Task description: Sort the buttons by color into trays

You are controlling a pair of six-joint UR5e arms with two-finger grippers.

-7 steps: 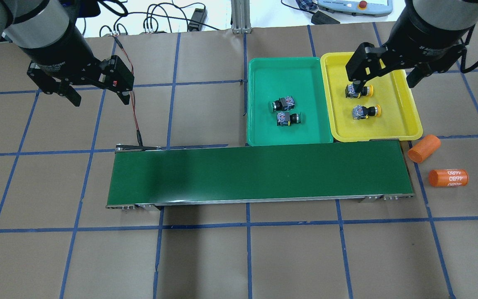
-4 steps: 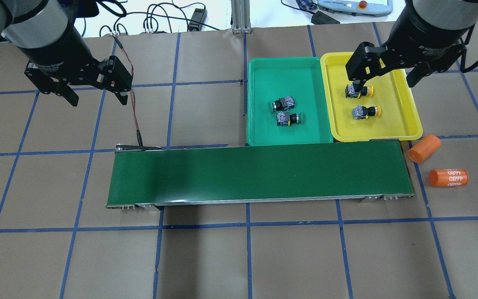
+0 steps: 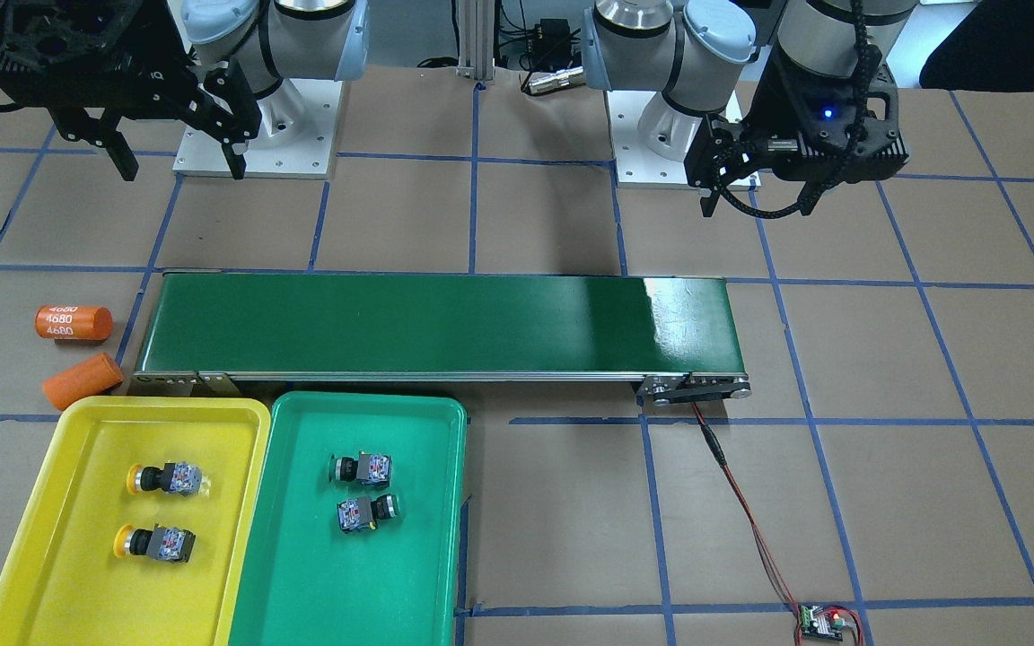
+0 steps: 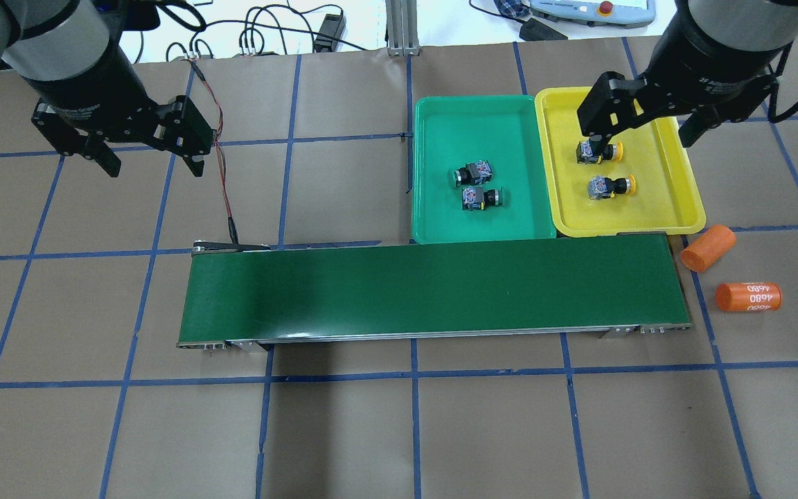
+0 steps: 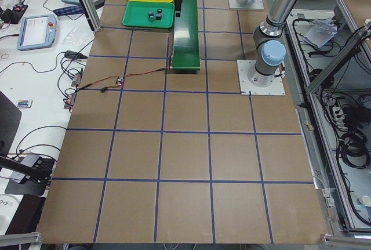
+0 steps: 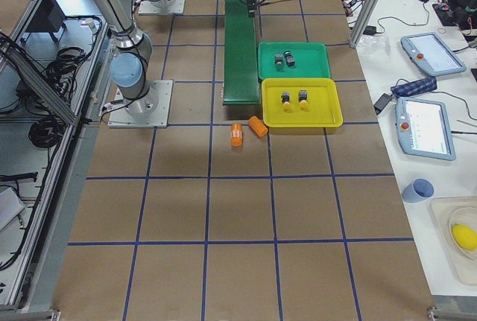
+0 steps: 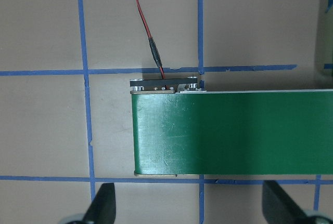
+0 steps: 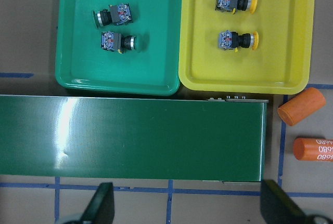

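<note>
Where the overhead view hides part of one button behind the right gripper (image 4: pixel 645 142), the right wrist view shows all four clear: two yellow buttons (image 8: pixel 237 1) near the middle of the yellow tray (image 8: pixel 291 52), two green buttons (image 8: pixel 112 16) near the middle of the green tray (image 8: pixel 156 63). Right and left gripper (image 4: pixel 153 166) both hang spread wide, holding nothing, the left one off the conveyor belt's (image 4: pixel 433 291) end

Conveyor belt (image 4: pixel 433 287), orange cylinders (image 4: pixel 748 296), likely controller (image 3: pixel 820 620)
</note>
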